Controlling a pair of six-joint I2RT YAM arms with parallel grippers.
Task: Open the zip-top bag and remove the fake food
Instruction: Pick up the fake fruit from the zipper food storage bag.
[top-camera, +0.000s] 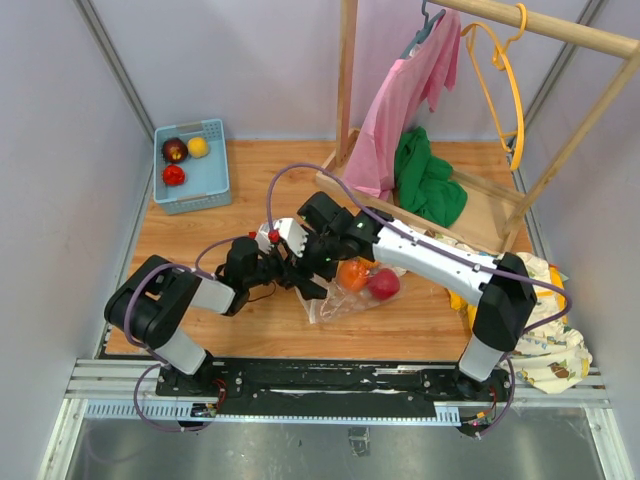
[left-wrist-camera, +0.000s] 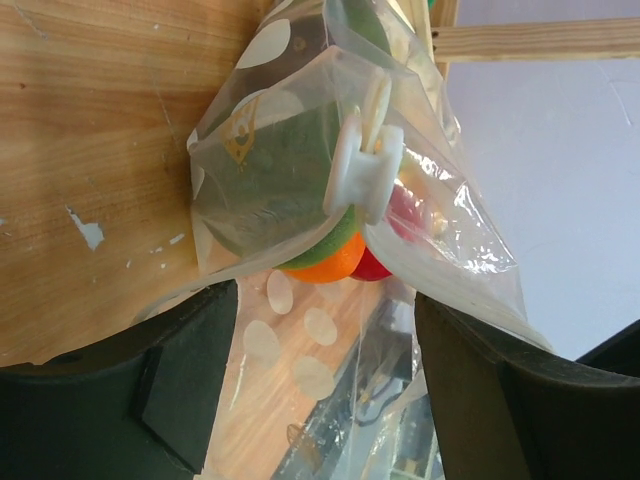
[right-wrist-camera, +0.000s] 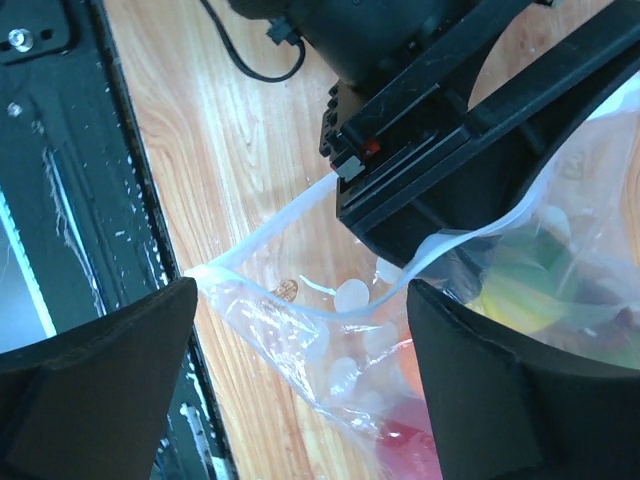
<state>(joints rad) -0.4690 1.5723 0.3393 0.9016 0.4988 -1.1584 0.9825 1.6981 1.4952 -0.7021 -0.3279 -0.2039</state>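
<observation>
The clear zip-top bag (top-camera: 335, 298) lies on the wooden table in front of both grippers. Inside it are fake food pieces: a green one, an orange one (top-camera: 352, 273) and a red one (top-camera: 383, 284). In the left wrist view the bag (left-wrist-camera: 250, 160) shows its white slider (left-wrist-camera: 360, 168), with green (left-wrist-camera: 335, 238), orange (left-wrist-camera: 325, 268) and red (left-wrist-camera: 376, 264) pieces behind it. My left gripper (left-wrist-camera: 325, 400) (top-camera: 292, 272) is open, with bag film lying between its fingers. My right gripper (right-wrist-camera: 300, 390) (top-camera: 322, 262) is open over the bag's parted mouth (right-wrist-camera: 330, 300); red food (right-wrist-camera: 410, 440) shows inside.
A blue basket (top-camera: 210, 178) at the far left holds a dark purple, a yellow and a red piece. A wooden clothes rack (top-camera: 346, 80) stands behind with a pink shirt (top-camera: 410, 90) and a yellow hanger (top-camera: 505, 90). A green cloth (top-camera: 430, 185) and a yellow-and-white cloth (top-camera: 545, 335) lie at the right.
</observation>
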